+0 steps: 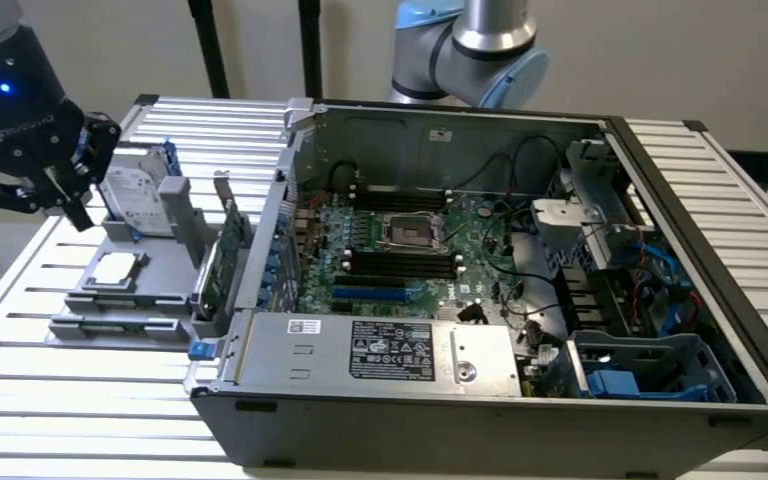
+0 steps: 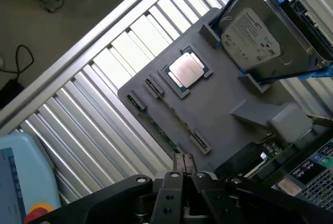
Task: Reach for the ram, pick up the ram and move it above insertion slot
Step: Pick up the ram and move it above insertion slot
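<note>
The ram shows as a thin green strip standing on edge along one side of the grey fixture tray, between small dark clips. My gripper hovers above the tray near one end of that strip, fingers pressed together with nothing between them. In the exterior view the black gripper hangs at the left, above the far end of the tray and beside the hard drive. Black insertion slots lie on the motherboard inside the open computer case.
On the tray sit a silver hard drive, a square processor chip and an upright green card with a bracket. The case wall rises right beside the tray. The slatted table surrounds both.
</note>
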